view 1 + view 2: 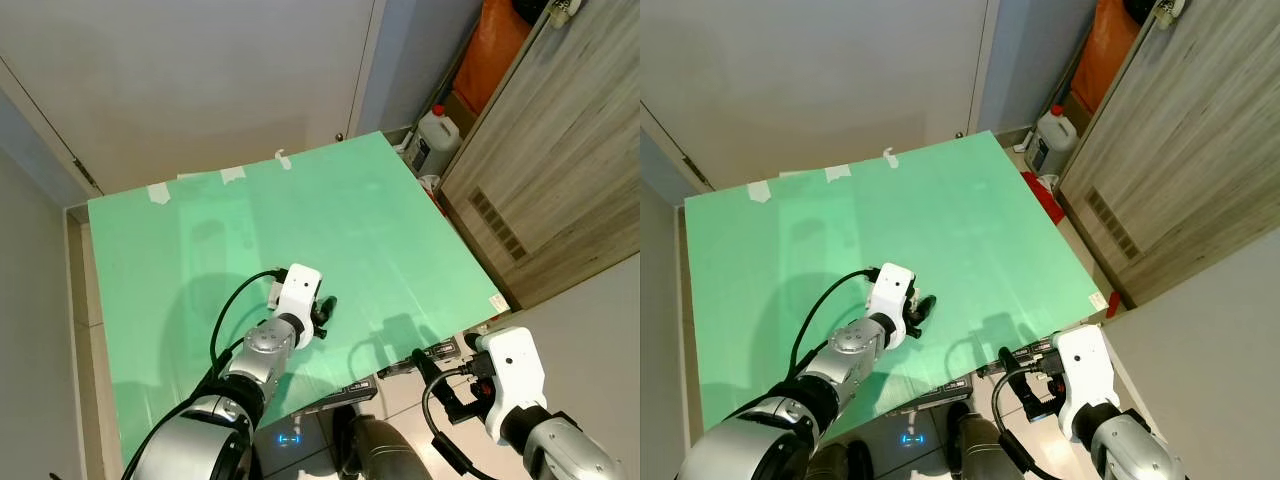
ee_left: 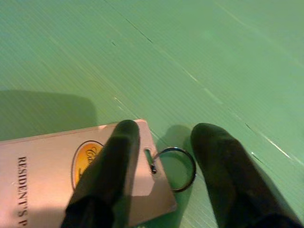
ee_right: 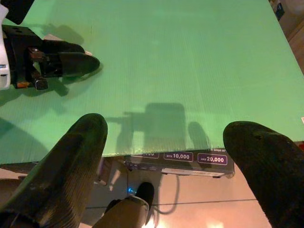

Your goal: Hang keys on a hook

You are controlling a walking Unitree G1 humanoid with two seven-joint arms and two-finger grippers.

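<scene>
Though open, left tool (image 2: pixel 161 156) over key tag (image 2: pixel 57 175).

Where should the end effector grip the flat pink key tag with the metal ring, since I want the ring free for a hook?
Grip the flat pink key tag across its edges near the ring end, coming from above; it lies flat on the green board, leaving the metal ring free.

Left arm (image 1: pixel 255 352) stretched forward and low, left gripper (image 2: pixel 161 166) pointed down, fingers (image 2: pixel 111 171) parted. Right arm (image 1: pixel 560 445) bent close to the body, right gripper (image 3: pixel 164 161) hovering higher and nearer, fingers (image 3: pixel 71 164) spread wide apart.
</scene>
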